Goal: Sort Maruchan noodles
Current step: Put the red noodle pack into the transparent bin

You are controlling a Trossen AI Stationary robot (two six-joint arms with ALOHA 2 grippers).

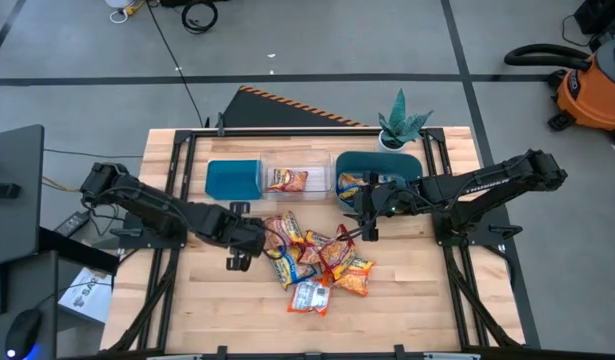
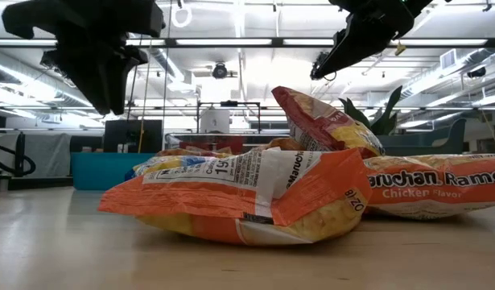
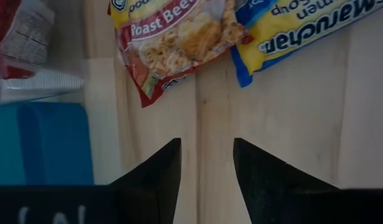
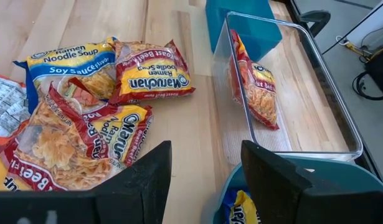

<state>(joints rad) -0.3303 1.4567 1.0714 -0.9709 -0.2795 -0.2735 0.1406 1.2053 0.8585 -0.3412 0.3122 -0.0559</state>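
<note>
My left end effector [image 1: 239, 237] is half open and empty; the Roast Beef packet [image 3: 179, 37] lies nearest at about three o'clock, long axis probably crosswise. Right end effector [image 1: 365, 222] also empty, open

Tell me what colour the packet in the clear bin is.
Red, with noodles pictured; the packet in the clear bin shows best in the right wrist view.

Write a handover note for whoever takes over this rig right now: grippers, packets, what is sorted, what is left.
Left gripper: open, empty, at the pile's left edge.
Right gripper: open, empty, over the table between the right teal bin and the pile.
Done: one red packet in the clear bin; a yellow-and-blue packet in the right teal bin.
Left teal bin: nothing visible inside.
Left: the loose pile mid-table.
</note>
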